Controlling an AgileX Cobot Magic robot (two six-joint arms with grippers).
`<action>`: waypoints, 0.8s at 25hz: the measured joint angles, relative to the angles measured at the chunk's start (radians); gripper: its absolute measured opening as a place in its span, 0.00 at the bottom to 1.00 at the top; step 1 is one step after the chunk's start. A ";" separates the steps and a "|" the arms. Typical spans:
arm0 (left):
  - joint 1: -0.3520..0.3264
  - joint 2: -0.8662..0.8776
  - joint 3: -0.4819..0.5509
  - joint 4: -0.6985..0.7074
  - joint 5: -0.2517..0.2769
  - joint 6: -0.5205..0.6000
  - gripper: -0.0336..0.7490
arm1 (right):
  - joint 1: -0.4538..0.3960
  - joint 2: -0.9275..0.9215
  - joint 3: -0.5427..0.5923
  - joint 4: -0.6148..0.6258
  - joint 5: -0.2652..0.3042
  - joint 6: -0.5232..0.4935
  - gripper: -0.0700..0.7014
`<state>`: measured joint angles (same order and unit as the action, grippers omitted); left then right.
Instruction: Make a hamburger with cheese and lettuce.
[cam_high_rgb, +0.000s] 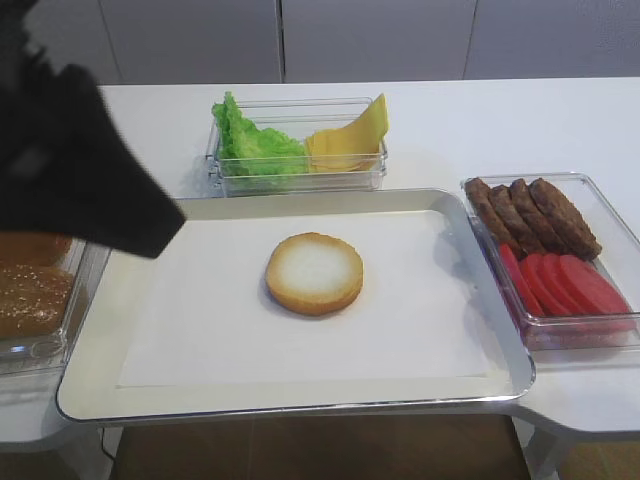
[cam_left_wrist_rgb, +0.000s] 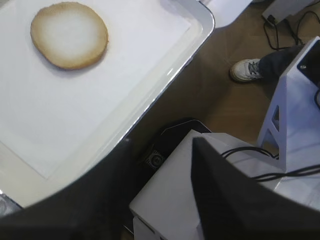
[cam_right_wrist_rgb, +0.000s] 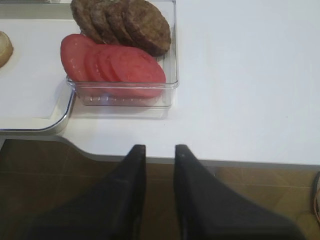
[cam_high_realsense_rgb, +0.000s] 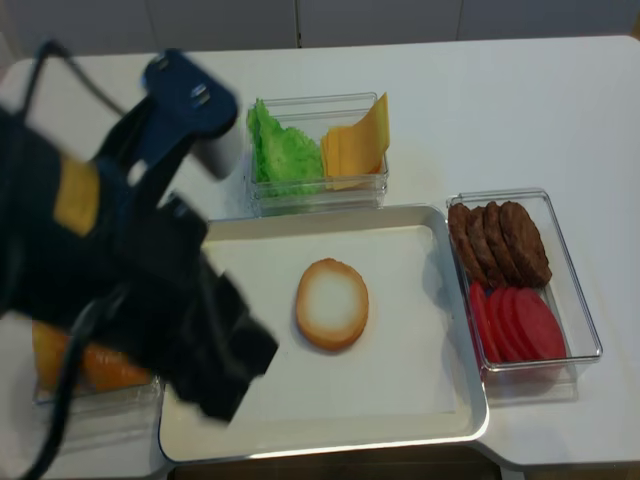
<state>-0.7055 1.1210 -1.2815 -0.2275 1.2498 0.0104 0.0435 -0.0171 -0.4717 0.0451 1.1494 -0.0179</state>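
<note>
Hamburger (cam_high_rgb: 314, 272) so far is one bun half, cut face up, mid-tray. Your left gripper (cam_left_wrist_rgb: 165, 150) hangs empty, jaws apart; steer it to twelve o'clock for cheese (cam_high_rgb: 350, 140), pinching only the top slice.

Bun (cam_high_rgb: 314, 272) on tray (cam_high_rgb: 300, 405), mid.

We see a smooth white table (cam_high_rgb: 480, 120) before pale grey wall panels (cam_high_rgb: 380, 40), brown tiled floor (cam_left_wrist_rgb: 220, 90) beneath it, and even, soft light all over.
</note>
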 joint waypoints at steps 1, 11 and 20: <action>0.000 -0.038 0.032 -0.002 0.000 0.000 0.42 | 0.000 0.000 0.000 0.000 0.000 0.000 0.31; 0.000 -0.366 0.324 0.086 0.006 0.006 0.42 | 0.000 0.000 0.000 0.000 0.000 0.000 0.31; 0.000 -0.652 0.516 0.213 0.010 0.018 0.42 | 0.000 0.000 0.000 0.000 0.000 0.000 0.31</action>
<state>-0.7055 0.4692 -0.7653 -0.0141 1.2598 0.0283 0.0435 -0.0171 -0.4717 0.0451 1.1494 -0.0179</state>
